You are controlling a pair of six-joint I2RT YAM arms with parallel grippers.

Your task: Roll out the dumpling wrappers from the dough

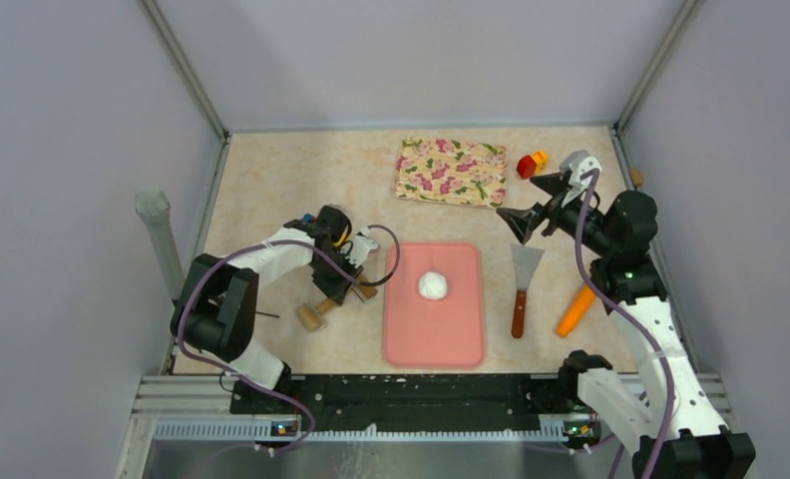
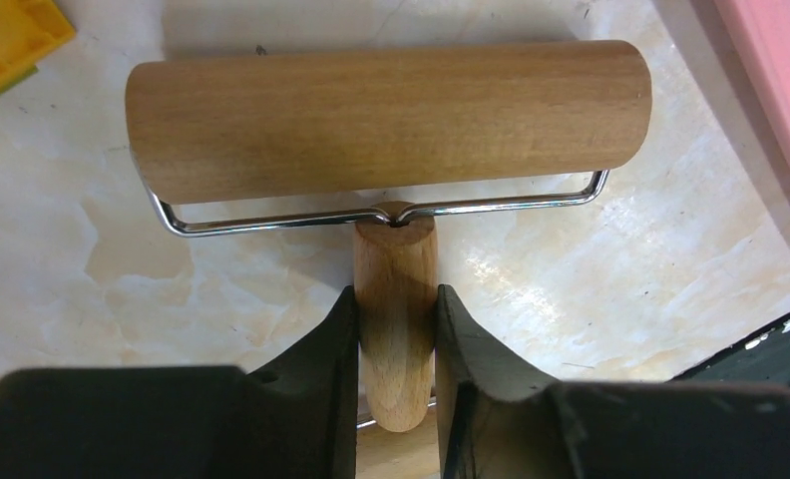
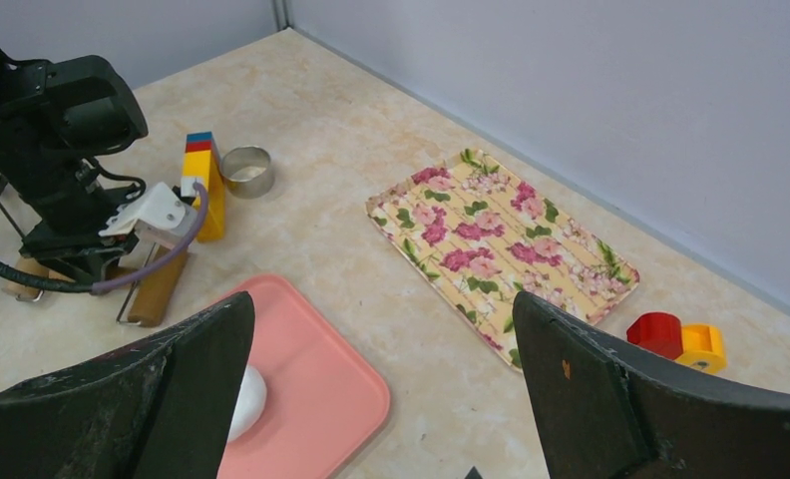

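The dough [image 1: 432, 285] is a small white ball on the pink mat [image 1: 433, 339], and it also shows in the right wrist view [image 3: 249, 399], partly behind a finger. No dumpling wrappers are in view. My left gripper [image 1: 337, 287] is low at the table just left of the mat. It is shut [image 2: 396, 329] on the wooden handle [image 2: 396, 299] of a roller whose drum [image 2: 386, 120] lies across in front of the fingers. My right gripper [image 1: 529, 208] is raised off the table to the right of the mat, open and empty [image 3: 381, 309].
A silver metal ring cutter [image 3: 246, 171] and a coloured block [image 3: 203, 180] stand behind the left arm. A floral tray [image 1: 451, 172] lies at the back. A spatula [image 1: 523, 274] and an orange tool [image 1: 576, 311] lie right of the mat. Red and yellow blocks [image 1: 531, 163] sit at the back right.
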